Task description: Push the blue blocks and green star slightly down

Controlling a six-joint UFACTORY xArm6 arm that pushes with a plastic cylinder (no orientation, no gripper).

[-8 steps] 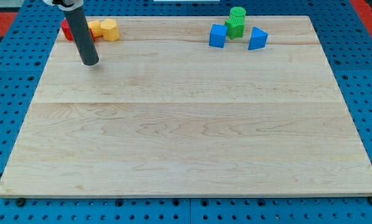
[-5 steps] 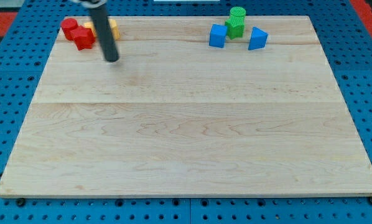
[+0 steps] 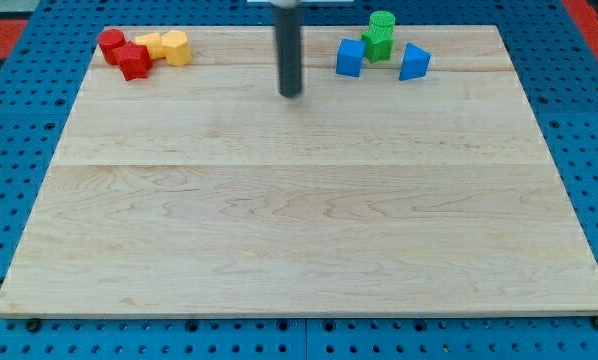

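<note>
A blue pegboard desk dotted with holes fills the view, with a strip of red showing at the view's top corners, and on it lies a large pale wooden board made of joined planks, whose wide middle and lower parts carry nothing but wood grain. No bin, tray or other container shows anywhere. The dark rod comes down from the view's top edge, and my tip rests on the board in its upper middle, between the two clusters of blocks and nearer the right-hand one, touching none. The arm carries no hand, so there is nothing to clench or release. Near the board's top right sit the task's things: a blue cube just to the right of my tip, a green star touching its upper right corner and closest to the top edge, and a blue triangular block just to the right of the star. At the top left, well apart from my tip, two red blocks press against two yellow blocks; their shapes are hard to make out.
</note>
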